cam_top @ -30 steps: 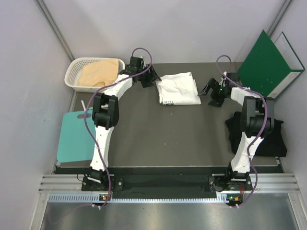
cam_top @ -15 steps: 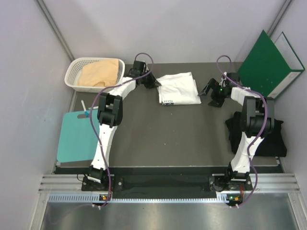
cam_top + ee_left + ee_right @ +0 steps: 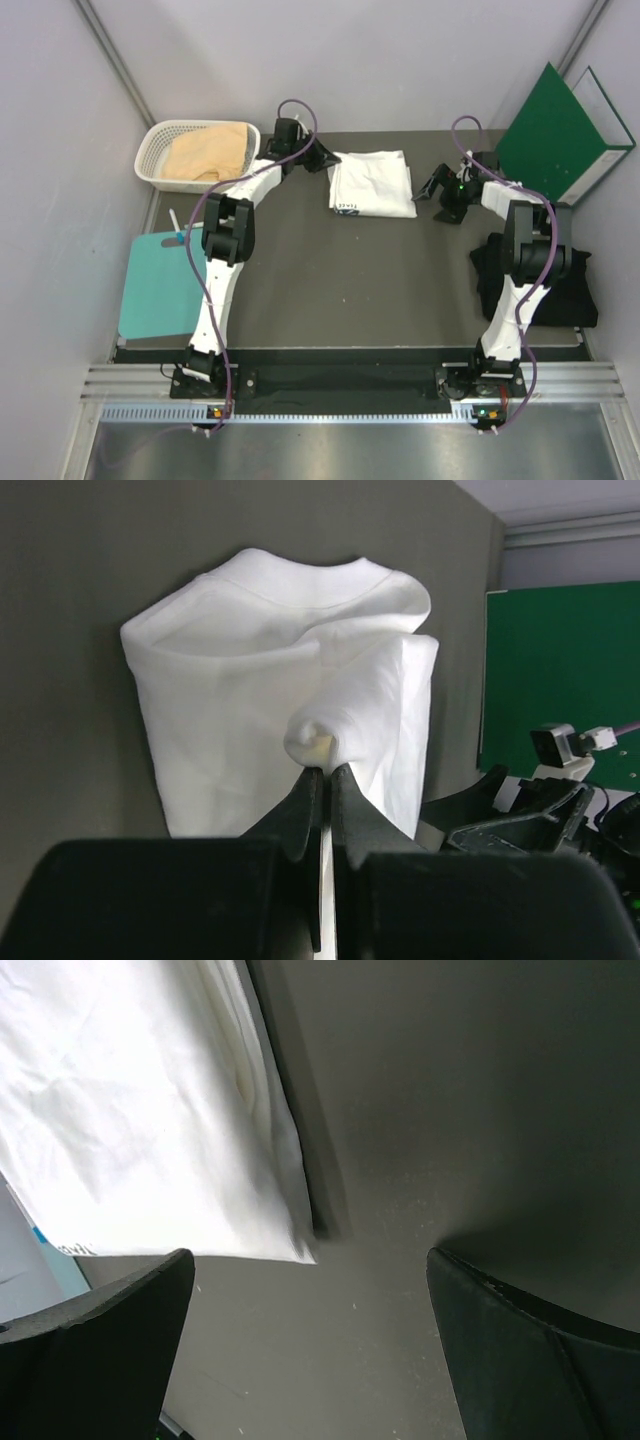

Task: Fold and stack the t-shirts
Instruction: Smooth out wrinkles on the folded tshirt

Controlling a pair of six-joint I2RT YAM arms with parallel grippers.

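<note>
At the far left, a flat teal board [image 3: 150,285] lies on the table, along its left edge. Beyond it, a white basket [image 3: 155,140] holds the tan-peach t-shirt [image 3: 205,152], bunched inside it.

The left arm rises from its base at the near edge, bends at an elbow beside the teal board, and stretches its forearm away and to the right, past the basket's corner. The left gripper [image 3: 322,158] sits at the far-left corner of the white t-shirt [image 3: 372,184]. In the left wrist view its 2 fingers are pressed together, clamped on a small rolled pinch of the white cloth [image 3: 280,680], with the shirt's edge gathered and lifted above the fingertips.

The white t-shirt lies as a folded rectangle at the far middle of the table, between the 2 grippers, with small dark lettering near its near-left corner.

The right gripper [image 3: 443,192] rests low just beside the shirt's right edge, apart from it. In the right wrist view its fingers stand wide apart, gripping nothing, with the shirt's corner [image 3: 150,1120] and bare table between them. The right arm climbs from its base, folds at an elbow above the black t-shirt [image 3: 585,295], and reaches back to the left.

The black t-shirt lies crumpled at the table's right edge. A green binder [image 3: 555,135] leans at the far right corner.
</note>
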